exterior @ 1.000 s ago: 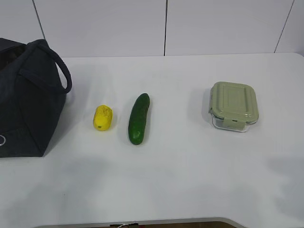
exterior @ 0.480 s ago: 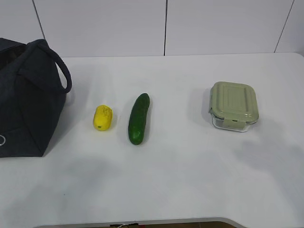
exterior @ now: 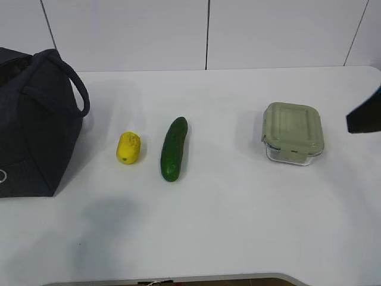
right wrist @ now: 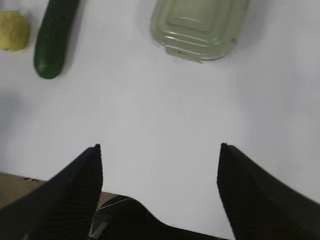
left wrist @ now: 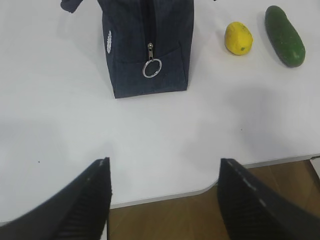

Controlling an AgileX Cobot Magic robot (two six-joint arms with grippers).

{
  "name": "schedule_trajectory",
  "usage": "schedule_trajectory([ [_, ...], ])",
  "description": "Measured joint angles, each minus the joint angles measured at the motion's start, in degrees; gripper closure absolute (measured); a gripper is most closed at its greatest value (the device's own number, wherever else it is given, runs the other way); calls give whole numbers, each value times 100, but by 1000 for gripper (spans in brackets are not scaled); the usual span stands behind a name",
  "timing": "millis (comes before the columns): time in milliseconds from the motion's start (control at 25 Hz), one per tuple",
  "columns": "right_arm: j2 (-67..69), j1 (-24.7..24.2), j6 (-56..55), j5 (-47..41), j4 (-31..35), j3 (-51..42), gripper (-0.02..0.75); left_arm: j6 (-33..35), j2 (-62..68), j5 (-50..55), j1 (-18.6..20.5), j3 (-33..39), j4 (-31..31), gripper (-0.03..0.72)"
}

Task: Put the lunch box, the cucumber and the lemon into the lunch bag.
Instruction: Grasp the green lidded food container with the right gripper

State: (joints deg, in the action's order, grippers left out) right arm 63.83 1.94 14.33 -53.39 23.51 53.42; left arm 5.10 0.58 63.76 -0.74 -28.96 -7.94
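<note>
The right gripper (right wrist: 159, 165), jaws wide and empty, hangs near the table's front edge, the sage-lidded clear lunch box (right wrist: 200, 25) at its twelve o'clock. The left gripper (left wrist: 165, 175) likewise gapes empty, facing the navy fabric lunch bag (left wrist: 145, 45); yellow lemon (exterior: 128, 147) and dark green cucumber (exterior: 174, 149) lie between. The bag looks open and ready for packing. White table (exterior: 238, 226), pale panelled wall (exterior: 131, 33).

Looks like a lab or test bench, not a home or kitchen. Plain white table (exterior: 238, 226) with rounded corners, set against a bare white panelled wall (exterior: 208, 33) with thin dark seams. Wood-tone floor (left wrist: 165, 220) visible past the table edge in the left wrist view. Only a few staged items sit on the table, laid out well apart.
</note>
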Motion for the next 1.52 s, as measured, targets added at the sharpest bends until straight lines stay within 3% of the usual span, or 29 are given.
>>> schedule_trajectory([
  [360, 1499, -187, 2042, -1293, 2536, 897, 172, 0, 0, 0, 0, 0, 0, 203],
  [600, 2072, -1071, 2921, -1563, 3939, 909, 172, 0, 0, 0, 0, 0, 0, 203],
  [880, 2572, -1871, 3050, -1563, 3824, 909, 172, 0, 0, 0, 0, 0, 0, 203],
  [1000, 2631, -1910, 3059, -1525, 3481, 909, 172, 0, 0, 0, 0, 0, 0, 203],
  [1360, 2631, -1910, 2839, -1501, 3436, 909, 172, 0, 0, 0, 0, 0, 0, 203],
  [1520, 2641, -1910, 2609, -1051, 3316, 909, 170, 0, 0, 0, 0, 0, 0, 203],
])
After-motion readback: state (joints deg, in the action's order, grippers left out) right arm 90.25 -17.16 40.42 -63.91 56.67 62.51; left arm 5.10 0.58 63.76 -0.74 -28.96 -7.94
